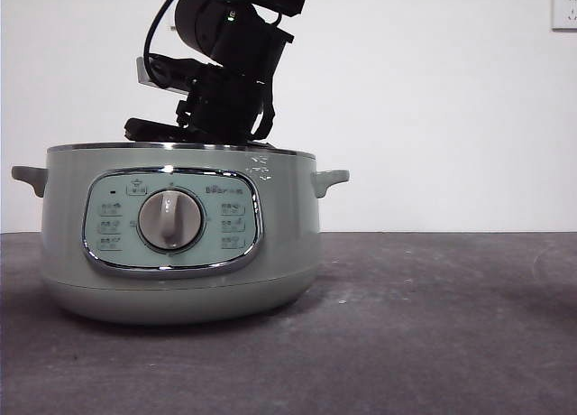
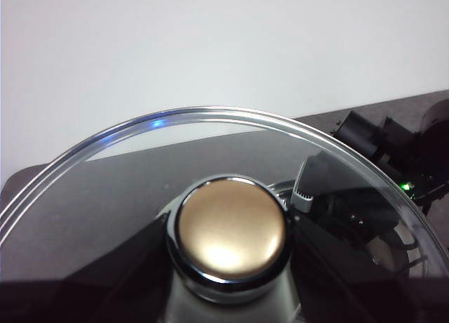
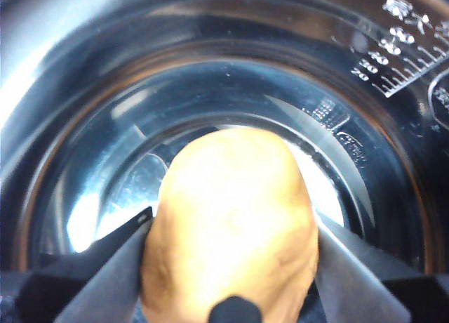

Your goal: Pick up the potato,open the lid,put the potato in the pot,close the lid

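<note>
Sage-green pot, orange-brown potato, gold-knobbed lid

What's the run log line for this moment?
left gripper: shut on lid, lifted | right gripper: holds potato inside pot | next: release

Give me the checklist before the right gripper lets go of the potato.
1. Lid off the pot: ok, held by its knob in the left gripper.
2. Potato gripped by the right gripper: ok.
3. Potato over the pot's inner bowl: ok.
4. Bowl free of other items: cannot tell, the potato hides part of the bottom.
5. Drop height: ok, low.
</note>
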You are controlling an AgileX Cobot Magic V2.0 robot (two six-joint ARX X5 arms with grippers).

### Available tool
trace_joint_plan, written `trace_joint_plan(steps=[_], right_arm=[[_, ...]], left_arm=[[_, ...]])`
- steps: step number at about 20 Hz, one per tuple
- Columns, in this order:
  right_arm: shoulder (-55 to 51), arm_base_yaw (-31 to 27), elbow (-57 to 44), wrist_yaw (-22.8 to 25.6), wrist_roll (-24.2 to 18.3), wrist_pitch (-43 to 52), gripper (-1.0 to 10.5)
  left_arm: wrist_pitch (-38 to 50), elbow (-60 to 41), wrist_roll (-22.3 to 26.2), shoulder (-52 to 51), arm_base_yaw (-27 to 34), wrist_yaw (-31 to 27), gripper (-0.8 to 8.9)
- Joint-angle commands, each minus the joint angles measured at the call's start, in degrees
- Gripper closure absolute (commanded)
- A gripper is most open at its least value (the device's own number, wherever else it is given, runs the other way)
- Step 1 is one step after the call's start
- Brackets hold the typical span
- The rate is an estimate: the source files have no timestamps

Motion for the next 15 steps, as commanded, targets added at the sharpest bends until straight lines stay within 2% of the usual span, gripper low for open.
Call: trace_joint_plan(steps=[1, 2, 9, 15], right_arm=[[0.87, 0.22, -0.17, 1.51, 0.02, -0.02, 5.0], [0.87, 0.28, -0.17, 1.62, 0.02, -0.02, 4.4], [-1.01, 0.24, -0.15, 1.40, 1.07, -1.09, 4.4], [-16.94, -1.22, -0.15, 1.38, 1.03, -17.84, 4.5]], left_arm=[[2.51, 0.79, 0.20, -0.66, 0.02, -0.15, 8.22], [2.47, 0.79, 0.20, -0.63, 0.02, -0.15, 8.22], [2.45, 0.79, 0.22, -0.63, 0.02, -0.13, 8.22], [5.05, 0.79, 0.22, 0.68, 0.02, -0.15, 8.22]])
